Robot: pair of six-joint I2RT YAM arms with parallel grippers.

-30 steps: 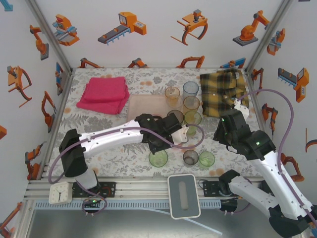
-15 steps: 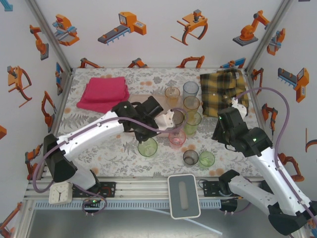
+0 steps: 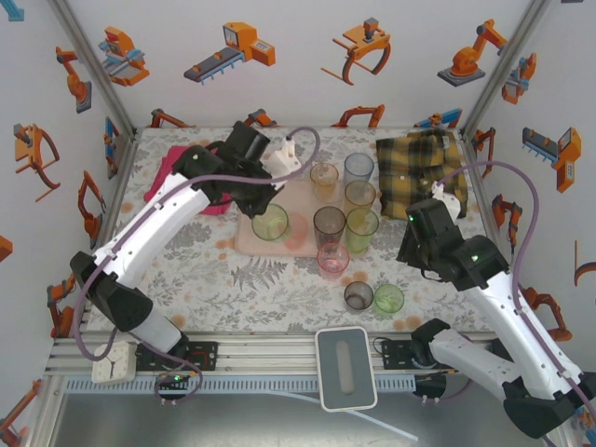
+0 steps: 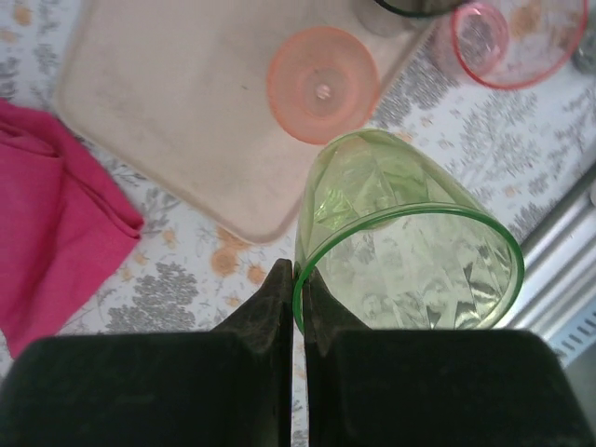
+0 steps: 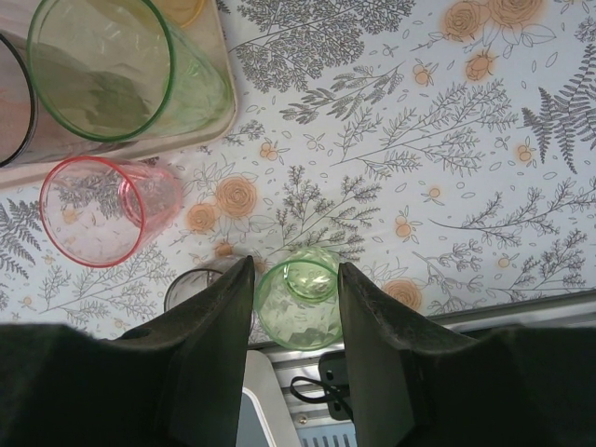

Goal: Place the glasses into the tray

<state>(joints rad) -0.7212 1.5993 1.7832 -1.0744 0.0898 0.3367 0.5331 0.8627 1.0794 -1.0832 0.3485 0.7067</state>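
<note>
My left gripper (image 4: 298, 279) is pinched shut on the rim of the green glass (image 4: 400, 242), which hangs over the tray's (image 4: 168, 112) edge. I'd carry it over bare pink, clear of the upturned orange glass (image 4: 322, 84), lower it level, then release. My right gripper (image 5: 296, 265) hovers with jaws apart, empty. I can read no brand or lettering anywhere
</note>
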